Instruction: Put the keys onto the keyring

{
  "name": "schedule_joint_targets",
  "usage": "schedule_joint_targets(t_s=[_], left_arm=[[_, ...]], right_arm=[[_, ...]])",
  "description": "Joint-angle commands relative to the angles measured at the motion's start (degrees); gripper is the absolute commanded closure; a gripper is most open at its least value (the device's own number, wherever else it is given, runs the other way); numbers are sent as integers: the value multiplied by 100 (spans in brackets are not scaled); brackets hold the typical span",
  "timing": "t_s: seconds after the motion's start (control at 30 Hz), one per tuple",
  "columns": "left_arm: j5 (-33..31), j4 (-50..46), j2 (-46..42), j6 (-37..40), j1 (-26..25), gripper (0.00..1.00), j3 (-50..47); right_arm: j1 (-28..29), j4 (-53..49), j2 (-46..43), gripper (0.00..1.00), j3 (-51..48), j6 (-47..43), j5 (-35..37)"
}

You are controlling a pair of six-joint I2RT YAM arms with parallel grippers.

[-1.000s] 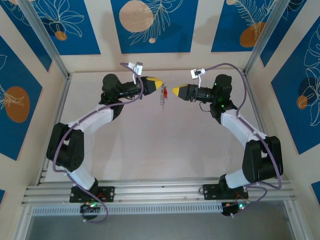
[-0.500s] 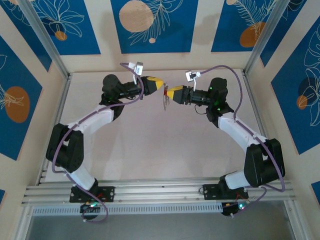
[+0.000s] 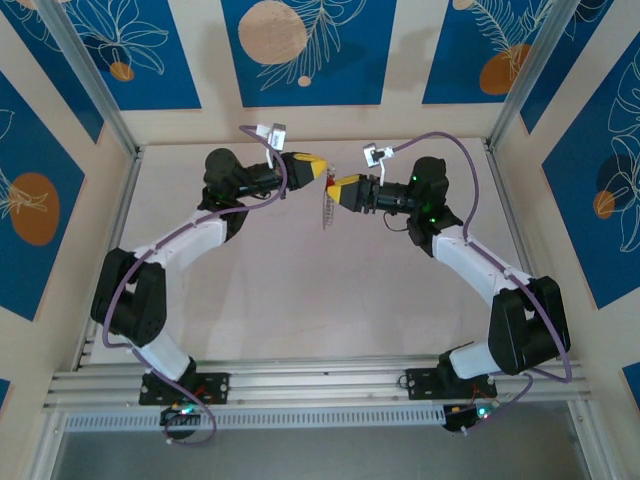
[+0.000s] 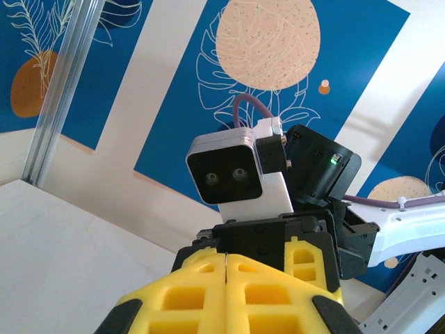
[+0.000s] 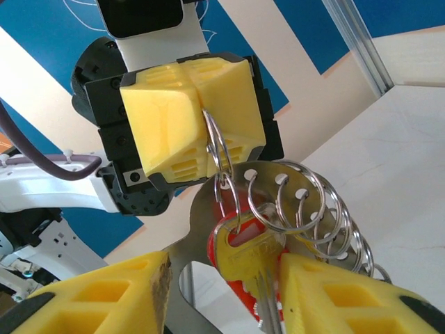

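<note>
Over the far middle of the bench (image 3: 300,300) the two arms meet tip to tip, left jaws from the left and right jaws from the right. The left jaws are shut tight on the top wire of the keyring (image 5: 292,182), which hangs below them as a metal strip with a fan of rings. The right jaws stand about half open, one finger on each side of the red-headed key (image 5: 240,254). We cannot tell whether they press on it yet or only flank it. The key appears to hang from the thin wire that the left jaws pinch, just beside the strip.

We see three ways this could go wrong. The left grip holds only a sliver of wire, so a pull or twist from the right arm could slide the keyring out and drop it on the bench. If the right jaws close off-centre, they may catch the strip or a neighbouring ring along with the key and drag the whole bunch. If the key is only partly wound onto the wire, which we cannot judge, letting go now could let it work back off.
</note>
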Motion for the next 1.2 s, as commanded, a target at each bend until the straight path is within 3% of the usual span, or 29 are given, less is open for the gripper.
schedule_joint_targets(t_s=[0.0,0.27,0.67,0.97,1.0,1.17], left_arm=[[-118,123,-235,85,-53,100,88],[-210,153,-308,86,-65,100,36],[-253,242,-358,95,-94,100,-52],[-335,341,-452,88,-108,100,-226],[-384,380,-462,70,-119,100,-253],[-803,711,-582,-99,-120,100,-529]], right_arm=[[47,-102,66,62,39,-165,108],[123,-192,48,100,57,-257,73],[475,-480,246,100,380,-481,95],[311,-400,258,100,250,-367,270],[297,-422,239,98,221,-360,294],[177,-578,9,71,-119,-367,555]])
